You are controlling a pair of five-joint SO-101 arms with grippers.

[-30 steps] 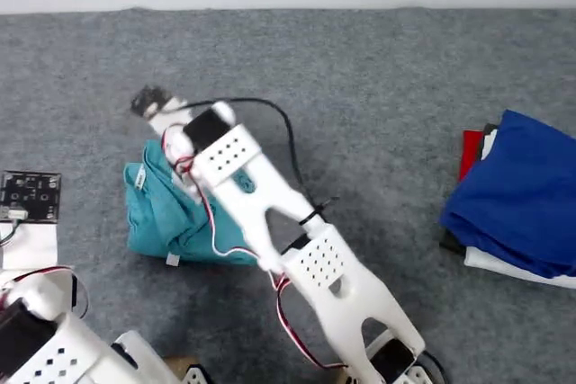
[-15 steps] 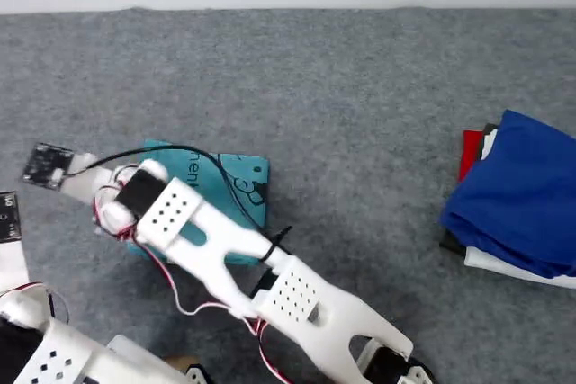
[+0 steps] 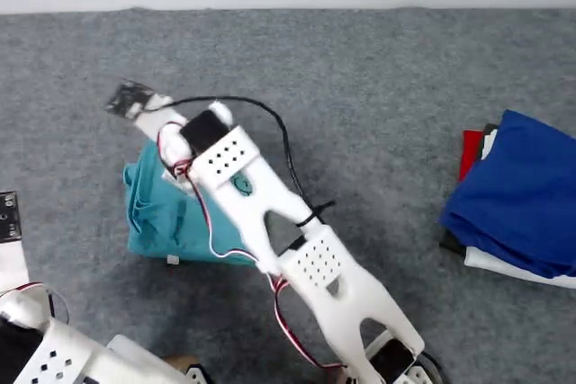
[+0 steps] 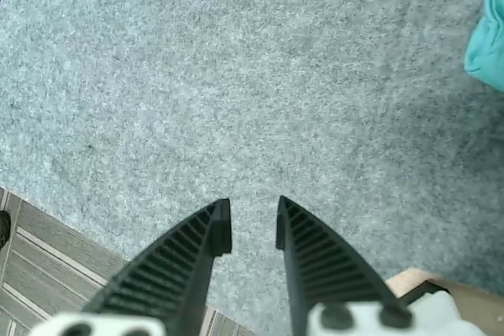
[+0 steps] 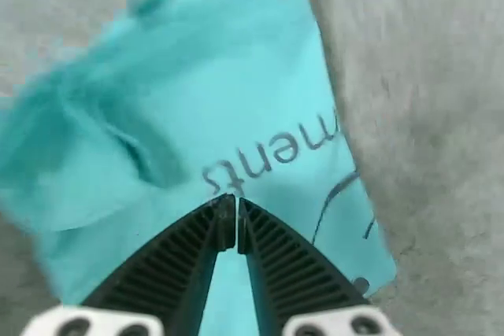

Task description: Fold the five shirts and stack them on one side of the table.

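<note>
Hanging over the teal shirt (image 3: 155,213) at table-left, our right gripper (image 5: 236,222) has jaws pressed together; our left gripper (image 4: 253,226), jaws narrowly parted, is above carpet (image 4: 236,76).

The right arm (image 3: 297,249) is found extended diagonally from its base toward the far left, with the wrist angled downward. The right gripper (image 5: 236,224) is recorded with its tips drawn together. The left arm (image 3: 45,352) is held low at the near left corner. The left gripper (image 4: 253,230) is noted narrowly parted.
</note>
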